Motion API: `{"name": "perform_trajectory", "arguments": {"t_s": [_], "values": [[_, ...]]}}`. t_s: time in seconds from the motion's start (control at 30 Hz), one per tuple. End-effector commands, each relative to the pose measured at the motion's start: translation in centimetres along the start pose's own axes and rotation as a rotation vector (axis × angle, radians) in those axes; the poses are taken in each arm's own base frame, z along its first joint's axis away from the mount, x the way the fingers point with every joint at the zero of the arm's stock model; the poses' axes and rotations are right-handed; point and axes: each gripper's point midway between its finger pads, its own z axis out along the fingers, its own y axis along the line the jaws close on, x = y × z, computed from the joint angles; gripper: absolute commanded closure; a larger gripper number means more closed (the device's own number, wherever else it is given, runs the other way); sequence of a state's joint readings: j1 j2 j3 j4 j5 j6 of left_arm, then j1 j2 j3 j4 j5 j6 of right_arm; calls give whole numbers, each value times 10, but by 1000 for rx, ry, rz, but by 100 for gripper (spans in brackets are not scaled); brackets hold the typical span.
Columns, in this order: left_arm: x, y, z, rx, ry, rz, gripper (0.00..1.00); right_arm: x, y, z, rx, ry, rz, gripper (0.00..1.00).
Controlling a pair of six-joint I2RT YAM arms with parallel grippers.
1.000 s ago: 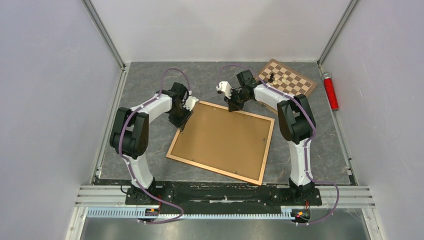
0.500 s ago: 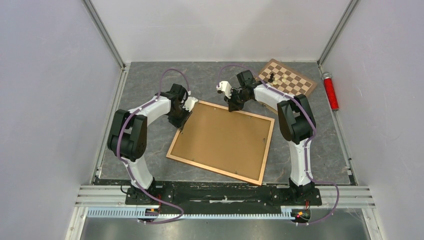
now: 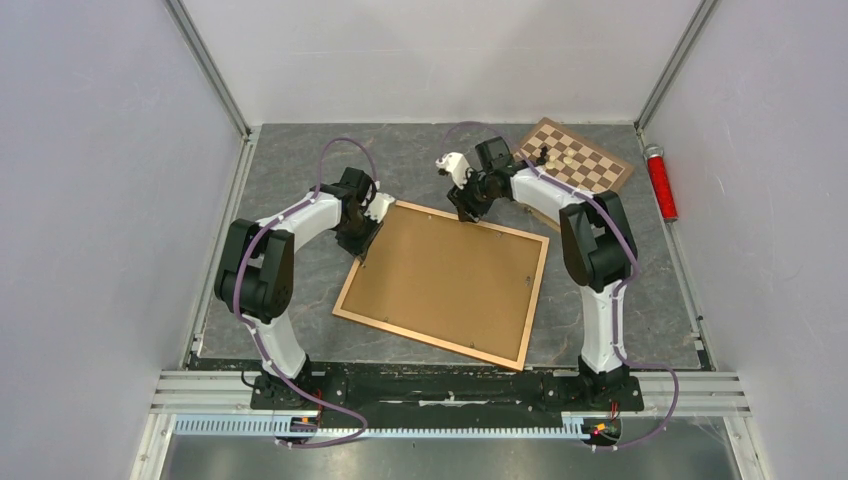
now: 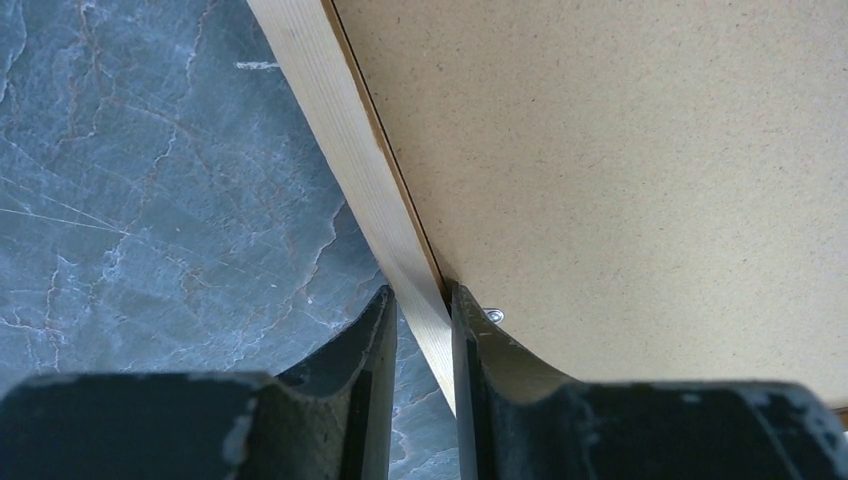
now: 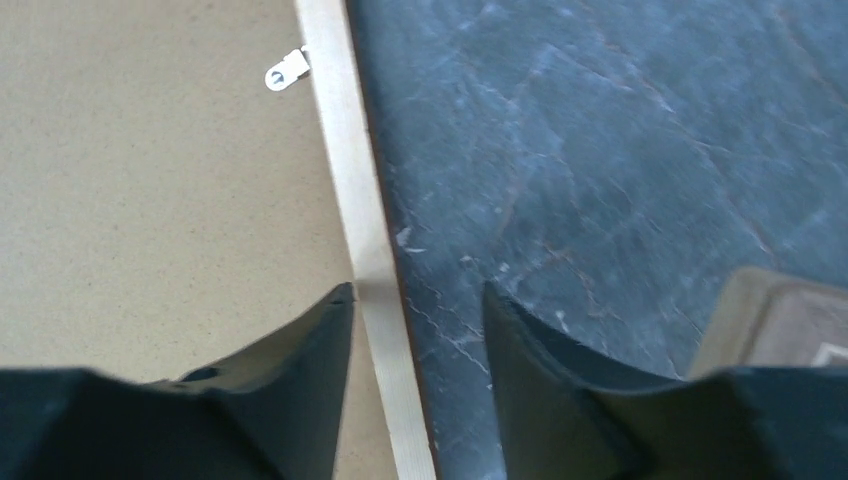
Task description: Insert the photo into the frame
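The frame (image 4: 338,130) lies face down on the dark table, with its plain brown backing board (image 3: 445,280) filling it. The photo is hidden. My left gripper (image 3: 363,242) sits at the frame's upper left side. In the left wrist view its jaws (image 4: 420,290) are shut on the pale wooden rail, one finger outside and one on the board beside a metal clip (image 4: 493,315). My right gripper (image 3: 467,212) hovers at the far rail (image 5: 345,150). It (image 5: 418,288) is open and straddles the rail with a gap on the table side.
A chessboard (image 3: 577,165) with a few pieces lies at the back right, its corner close to my right gripper (image 5: 780,310). A red cylinder (image 3: 660,182) rests by the right wall. Another clip (image 5: 285,72) sits on the board near the far rail.
My right gripper has opened off the far rail and its wrist has shifted slightly. My left jaws have closed in a little on the side rail. The frame has not moved.
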State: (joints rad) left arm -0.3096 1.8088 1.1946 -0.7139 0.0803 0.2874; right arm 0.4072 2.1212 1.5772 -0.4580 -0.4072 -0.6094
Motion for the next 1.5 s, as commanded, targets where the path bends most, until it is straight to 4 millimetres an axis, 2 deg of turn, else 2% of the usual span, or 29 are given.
{"name": "perform_trajectory", "arguments": {"t_s": [0.0, 0.1, 0.2, 0.37, 0.53, 0.67, 0.93, 1.07, 1.27, 1.37, 1.47], "values": [[8, 7, -1, -45, 31, -66, 84, -35, -33, -48, 159, -114, 122, 43], [5, 11, -1, -68, 19, -99, 89, -30, -37, -69, 175, -137, 191, 37], [2, 15, -2, -80, 14, -133, 97, -13, -32, -90, 197, -129, 234, 35], [4, 18, 0, -79, 17, -195, 98, 32, -17, -124, 242, -77, 280, 34], [11, 27, -1, -62, 13, -284, 98, 84, -2, -146, 252, -26, 373, 34], [18, 33, -2, -48, 2, -358, 98, 109, 19, -144, 200, -13, 433, 36], [30, 38, -1, 0, -29, -473, 98, 131, 43, -126, 130, 15, 522, 38], [34, 39, -3, 5, -41, -485, 98, 138, 43, -116, 118, 31, 557, 44], [37, 37, -10, 11, -54, -491, 98, 142, 42, -97, 55, 45, 600, 67], [38, 32, -12, 35, -57, -475, 98, 141, 34, -88, 50, 46, 607, 74], [41, 19, -13, 109, -45, -440, 98, 136, 16, -82, 73, 38, 602, 79]]}}
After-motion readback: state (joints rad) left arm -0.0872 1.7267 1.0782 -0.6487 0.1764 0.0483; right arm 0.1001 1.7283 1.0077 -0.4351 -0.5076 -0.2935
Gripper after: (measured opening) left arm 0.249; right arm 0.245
